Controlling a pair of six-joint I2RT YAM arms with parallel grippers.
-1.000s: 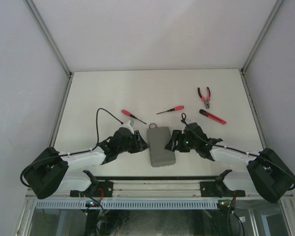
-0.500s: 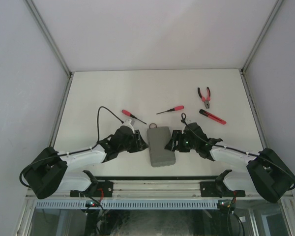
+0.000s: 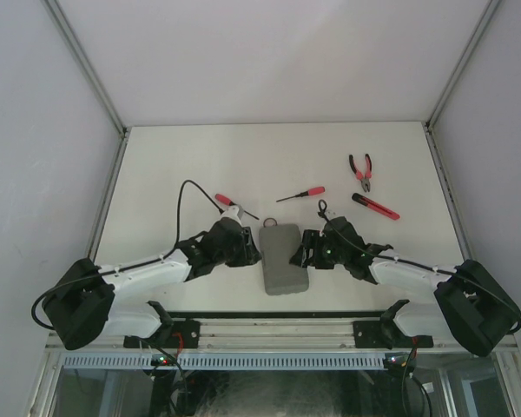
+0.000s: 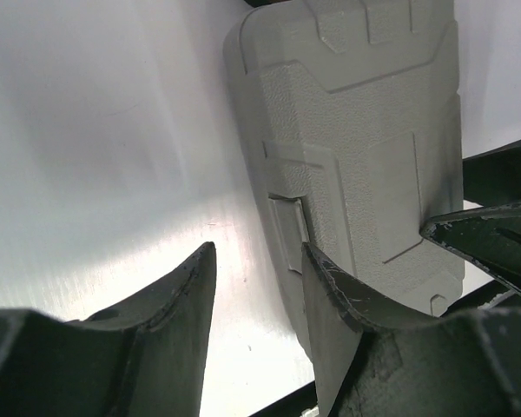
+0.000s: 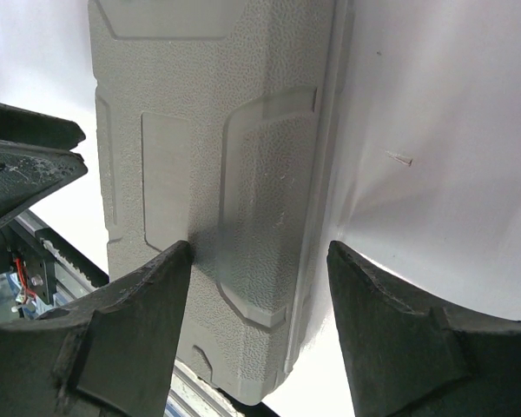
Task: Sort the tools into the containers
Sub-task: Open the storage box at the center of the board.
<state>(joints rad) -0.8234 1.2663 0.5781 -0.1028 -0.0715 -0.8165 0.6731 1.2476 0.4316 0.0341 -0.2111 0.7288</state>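
Note:
The grey case (image 3: 284,258) lies closed on the table between my two grippers, with a small black ring (image 3: 270,223) at its far end. My left gripper (image 3: 250,252) is open at the case's left side. In the left wrist view its right finger (image 4: 339,300) rests by the side latch (image 4: 288,230) of the case (image 4: 365,130), and the case's left edge and bare table lie inside the left gripper (image 4: 259,252). My right gripper (image 3: 302,252) is open and straddles the right edge of the case (image 5: 243,156); the gap of the right gripper (image 5: 259,248) holds that edge, with one finger (image 5: 148,304) over the lid.
Beyond the case lie a red-handled screwdriver (image 3: 230,202), a second screwdriver (image 3: 301,194), red-handled pliers (image 3: 361,170) and a slim red-black tool (image 3: 375,206). The metal rail (image 3: 278,334) runs along the near edge. Walls close in the table on three sides.
My left wrist has moved slightly away from the near edge and toward the case's left side, its cable loop lifting. The right arm and the case have barely moved.

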